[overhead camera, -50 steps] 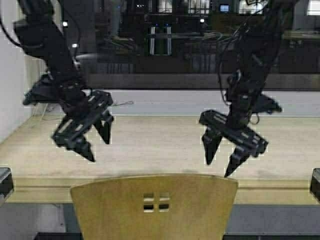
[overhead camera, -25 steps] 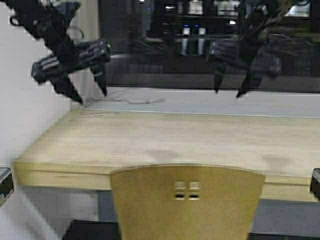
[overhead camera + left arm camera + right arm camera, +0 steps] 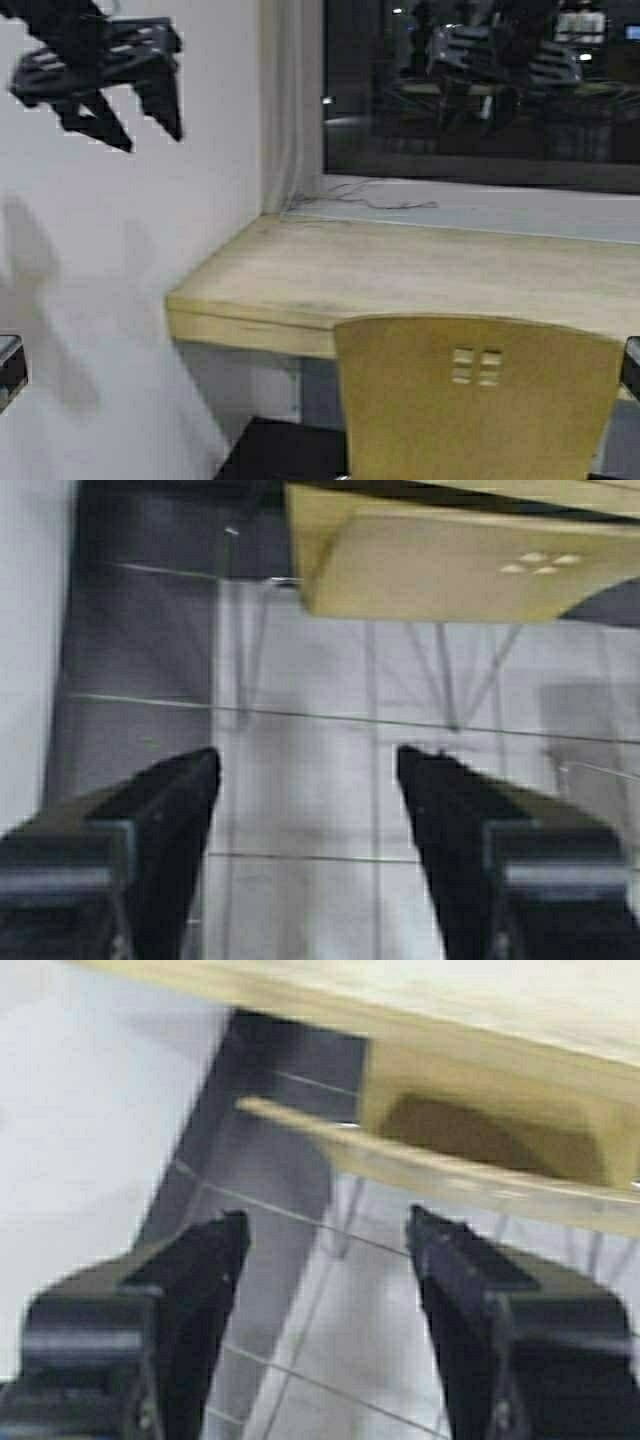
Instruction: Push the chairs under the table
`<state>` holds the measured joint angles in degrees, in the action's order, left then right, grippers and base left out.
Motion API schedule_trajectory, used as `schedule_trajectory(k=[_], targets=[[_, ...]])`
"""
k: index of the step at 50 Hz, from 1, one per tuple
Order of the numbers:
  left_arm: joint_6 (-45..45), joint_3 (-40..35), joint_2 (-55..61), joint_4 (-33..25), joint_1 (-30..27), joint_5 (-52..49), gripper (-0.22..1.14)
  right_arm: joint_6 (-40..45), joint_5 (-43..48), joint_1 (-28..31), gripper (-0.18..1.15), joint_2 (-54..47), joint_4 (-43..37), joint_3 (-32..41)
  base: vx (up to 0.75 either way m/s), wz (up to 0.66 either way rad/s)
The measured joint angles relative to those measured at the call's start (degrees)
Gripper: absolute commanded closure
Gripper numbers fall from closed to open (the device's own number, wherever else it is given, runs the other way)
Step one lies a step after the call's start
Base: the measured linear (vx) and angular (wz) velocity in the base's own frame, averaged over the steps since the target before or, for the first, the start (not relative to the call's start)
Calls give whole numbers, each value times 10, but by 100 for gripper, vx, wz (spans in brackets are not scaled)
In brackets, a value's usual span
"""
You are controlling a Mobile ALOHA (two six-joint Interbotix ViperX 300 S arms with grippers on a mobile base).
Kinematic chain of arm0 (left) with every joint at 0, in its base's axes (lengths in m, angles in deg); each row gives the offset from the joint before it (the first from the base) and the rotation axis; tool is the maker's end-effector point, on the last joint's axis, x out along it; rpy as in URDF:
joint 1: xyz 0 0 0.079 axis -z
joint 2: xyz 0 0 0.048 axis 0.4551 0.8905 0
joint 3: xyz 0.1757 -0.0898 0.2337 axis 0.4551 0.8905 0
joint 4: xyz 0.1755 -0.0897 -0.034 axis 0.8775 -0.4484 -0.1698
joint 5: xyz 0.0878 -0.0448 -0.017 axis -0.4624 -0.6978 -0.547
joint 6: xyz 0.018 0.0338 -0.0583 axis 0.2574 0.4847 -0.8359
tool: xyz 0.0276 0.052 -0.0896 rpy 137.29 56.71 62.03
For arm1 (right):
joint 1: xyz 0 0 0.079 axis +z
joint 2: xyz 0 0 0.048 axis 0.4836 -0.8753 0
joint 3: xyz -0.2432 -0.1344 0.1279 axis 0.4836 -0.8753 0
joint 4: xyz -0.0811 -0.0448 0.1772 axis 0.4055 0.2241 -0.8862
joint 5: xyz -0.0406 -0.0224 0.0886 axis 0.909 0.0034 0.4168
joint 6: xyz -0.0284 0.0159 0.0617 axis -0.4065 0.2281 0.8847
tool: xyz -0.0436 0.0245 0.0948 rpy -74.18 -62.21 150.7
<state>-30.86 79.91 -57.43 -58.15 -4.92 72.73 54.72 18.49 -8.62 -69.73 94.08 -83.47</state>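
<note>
Well in from the table (image 3: 300,290)'s left end sits one chair (image 3: 480,400), back just shy of the edge, so with both jaws wide I'd square up and push low, slow.

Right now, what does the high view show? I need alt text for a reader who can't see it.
A mustard-yellow chair stands at the front edge of a pale table below a dark window. The open left gripper hangs raised before a white wall.
</note>
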Motion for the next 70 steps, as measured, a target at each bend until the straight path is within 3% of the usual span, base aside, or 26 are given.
schedule_trajectory(k=[18, 70], targets=[[4, 4, -91, 69, -15, -31, 2, -1, -4, 10, 11, 21, 1, 1, -26, 17], [8, 11, -79, 77, -15, 17, 2, -1, 11, 19, 11, 18, 0, 13, -31, 20]])
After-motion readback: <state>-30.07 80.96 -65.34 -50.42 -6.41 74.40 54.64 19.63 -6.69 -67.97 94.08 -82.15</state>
